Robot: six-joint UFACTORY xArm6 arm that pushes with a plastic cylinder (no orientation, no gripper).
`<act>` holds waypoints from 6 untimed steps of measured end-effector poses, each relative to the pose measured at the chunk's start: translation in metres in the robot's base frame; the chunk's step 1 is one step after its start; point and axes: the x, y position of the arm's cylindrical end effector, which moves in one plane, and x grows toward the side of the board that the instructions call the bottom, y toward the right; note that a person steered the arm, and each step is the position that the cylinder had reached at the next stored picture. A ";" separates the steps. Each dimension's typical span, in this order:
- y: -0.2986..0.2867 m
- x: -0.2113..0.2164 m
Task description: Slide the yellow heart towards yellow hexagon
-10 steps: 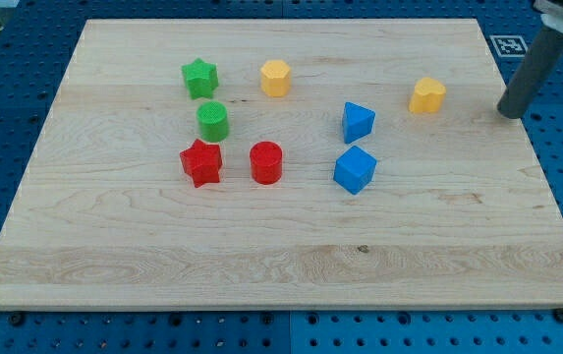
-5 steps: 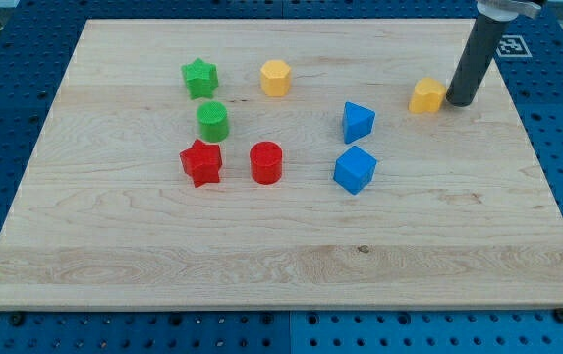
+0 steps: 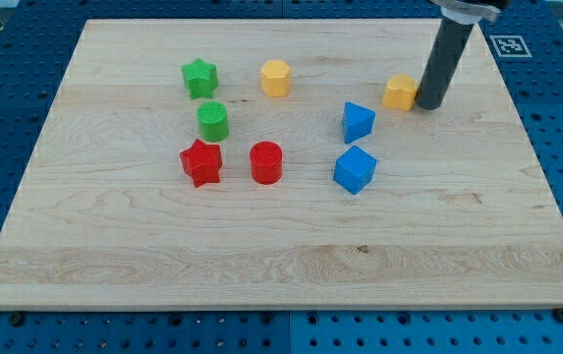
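Note:
The yellow heart (image 3: pixel 399 91) lies on the wooden board (image 3: pixel 281 246) at the upper right. My tip (image 3: pixel 426 104) touches the heart's right side. The yellow hexagon (image 3: pixel 275 77) sits to the heart's left, near the view's top middle, well apart from it.
A green star (image 3: pixel 199 78) and a green cylinder (image 3: pixel 213 121) lie left of the hexagon. A red star (image 3: pixel 201 162) and a red cylinder (image 3: pixel 265 162) sit lower. Two blue blocks (image 3: pixel 358 122) (image 3: pixel 355 169) lie below and left of the heart.
My tip swept in from the board's right edge, met the yellow heart's right side, and pushed it leftward. The other blocks have not moved.

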 end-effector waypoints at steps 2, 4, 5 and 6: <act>-0.039 -0.011; -0.045 -0.011; -0.040 -0.021; -0.046 -0.027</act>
